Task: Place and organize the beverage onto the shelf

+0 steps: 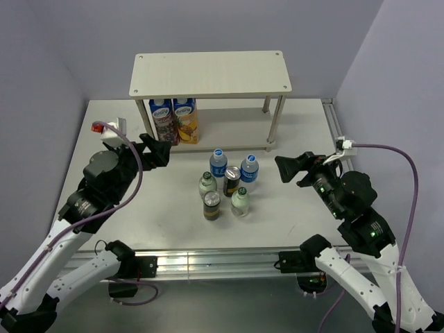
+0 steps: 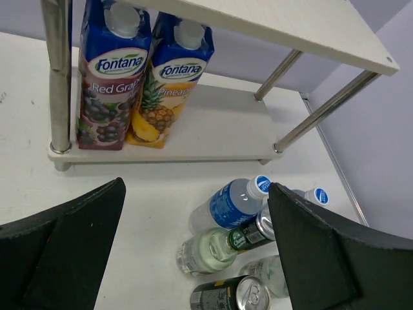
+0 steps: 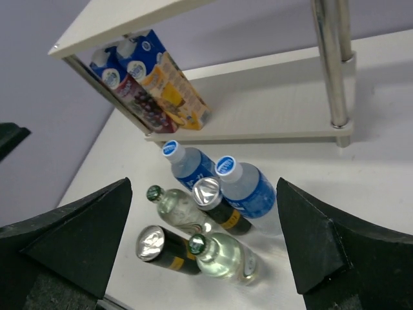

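Top external view is showing the whole layout. The shelf is standing at the far side of the worktop, its long boards running left to right. Six drinks are sitting in a tight cluster on the worktop just in front of it, between the two arms. Two blue-capped water bottles are standing nearest the shelf, with two dark cans and two green-capped glass bottles nearer the arms. All six are standing upright, long axes vertical, caps and can tops pointing up. The left claw and right claw are hovering left and right of the cluster, each with fingers spread apart and gripping nothing.

Left wrist view is adding what the overhead misses: two juice cartons at the left end of the lower tier are reading "Fontana", one red grape, one pineapple. Right wrist view is showing the cans' silver pull-tab tops.
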{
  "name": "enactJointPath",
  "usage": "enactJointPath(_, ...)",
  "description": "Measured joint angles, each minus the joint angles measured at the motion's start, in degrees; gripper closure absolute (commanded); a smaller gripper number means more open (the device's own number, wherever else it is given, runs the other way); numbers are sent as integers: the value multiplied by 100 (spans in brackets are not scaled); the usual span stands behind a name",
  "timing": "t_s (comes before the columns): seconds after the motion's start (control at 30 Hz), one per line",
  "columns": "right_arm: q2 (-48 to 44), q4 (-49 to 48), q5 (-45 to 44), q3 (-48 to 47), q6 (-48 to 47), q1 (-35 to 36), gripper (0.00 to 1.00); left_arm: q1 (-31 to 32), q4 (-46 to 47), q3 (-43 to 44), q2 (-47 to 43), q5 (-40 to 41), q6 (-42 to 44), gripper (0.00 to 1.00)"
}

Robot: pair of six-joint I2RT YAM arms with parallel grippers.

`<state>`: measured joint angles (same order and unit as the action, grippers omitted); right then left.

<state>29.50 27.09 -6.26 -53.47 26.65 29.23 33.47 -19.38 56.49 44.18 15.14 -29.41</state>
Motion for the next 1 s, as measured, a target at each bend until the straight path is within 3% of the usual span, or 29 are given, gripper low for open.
enactJointPath(0.17, -205, 417, -605, 2, -216, 190, 0, 970, -90, -343, -48, 1110, -195, 1)
enactJointPath(0.3, -90, 933, -1836, -22, -223, 752, 0, 2500, -420, -640, 348, 2267, -514, 1)
enactJointPath(0.4, 391, 1453, -2830, -205, -50, 1478, 0, 3268, -444, -907, 546, 2579, -612, 1)
enactJointPath(0.6, 1399, 2304, -4579, -470, 662, 3469, 0, 3386, -302, -1158, 503, 2944, -573, 1)
enactJointPath(0.83, 2437, 3912, -5978, -844, 2962, 5779, 0, 3386, 11, -1152, 638, 3180, -376, 1)
enactJointPath(1.0, 2765, 4448, -6168, -699, 4494, 6476, 0, 3383, 540, -1574, 691, 3099, -284, 1)
